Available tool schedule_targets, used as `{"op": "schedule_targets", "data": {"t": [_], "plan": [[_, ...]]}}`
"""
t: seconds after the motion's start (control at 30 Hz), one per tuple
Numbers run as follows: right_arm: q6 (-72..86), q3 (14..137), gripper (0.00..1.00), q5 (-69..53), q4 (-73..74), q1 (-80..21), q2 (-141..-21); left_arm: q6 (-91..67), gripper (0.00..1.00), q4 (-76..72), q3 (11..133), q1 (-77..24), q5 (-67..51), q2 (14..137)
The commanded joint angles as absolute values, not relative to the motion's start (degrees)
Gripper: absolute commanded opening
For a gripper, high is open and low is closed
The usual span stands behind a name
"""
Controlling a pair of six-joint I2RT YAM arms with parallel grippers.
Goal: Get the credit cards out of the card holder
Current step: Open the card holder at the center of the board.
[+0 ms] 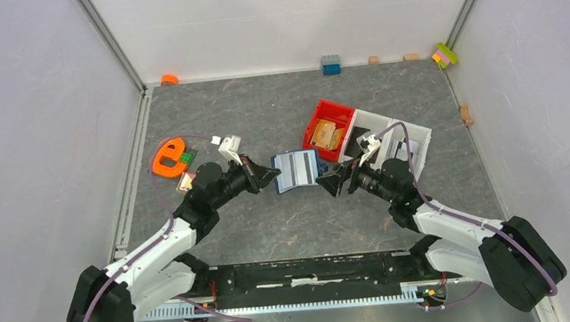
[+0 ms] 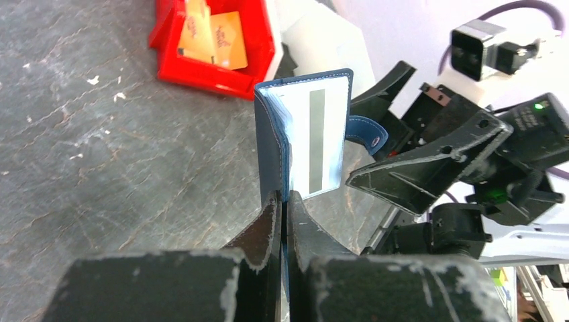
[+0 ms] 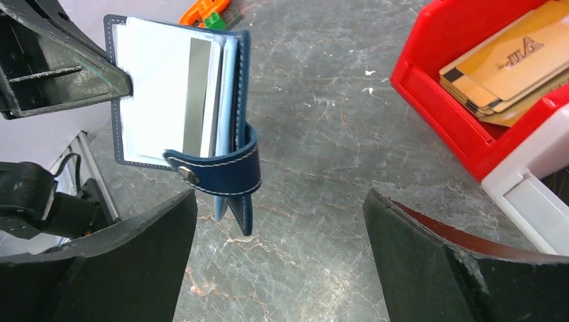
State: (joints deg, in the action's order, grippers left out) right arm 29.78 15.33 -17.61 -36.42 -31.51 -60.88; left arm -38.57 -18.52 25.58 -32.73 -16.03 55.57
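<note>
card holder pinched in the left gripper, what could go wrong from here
1. The left gripper grips the card holder by one edge only; a pull from the open right gripper could twist it loose.
2. The snap tab hangs over the open side, so that gripper might catch it instead of the striped card.

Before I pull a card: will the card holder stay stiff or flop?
Probably floppy: the card holder is pinched by one edge in the left end effector, leaves fanning, snap tab dangling. It looks light, so a tug may swing it. The striped card looks stiffer, likely sliding out flat.
</note>
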Motion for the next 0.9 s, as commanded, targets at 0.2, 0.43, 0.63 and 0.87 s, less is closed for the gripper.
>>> {"op": "schedule_targets", "data": {"t": [0.2, 0.43, 0.63, 0.87], "plan": [[32.2, 13.2, 0.96, -26.5, -51.6, -32.2, -60.7, -42.4, 0.03, -32.2, 23.8, -32.6, -22.3, 54.0], [31.0, 13.8, 0.68, -23.4, -48.3, -32.6, -60.1, -44.3, 0.03, -36.9, 24.7, -32.6, -28.2, 58.4], [31.6, 14.1, 0.41, -21.8, -46.8, -32.6, -60.0, -44.8, 0.03, -37.4, 25.1, -32.6, -28.6, 60.0], [34.0, 13.8, 0.06, -23.2, -48.3, -31.7, -61.0, -39.2, 0.03, -16.1, 30.1, -32.6, -12.4, 61.0]]}}
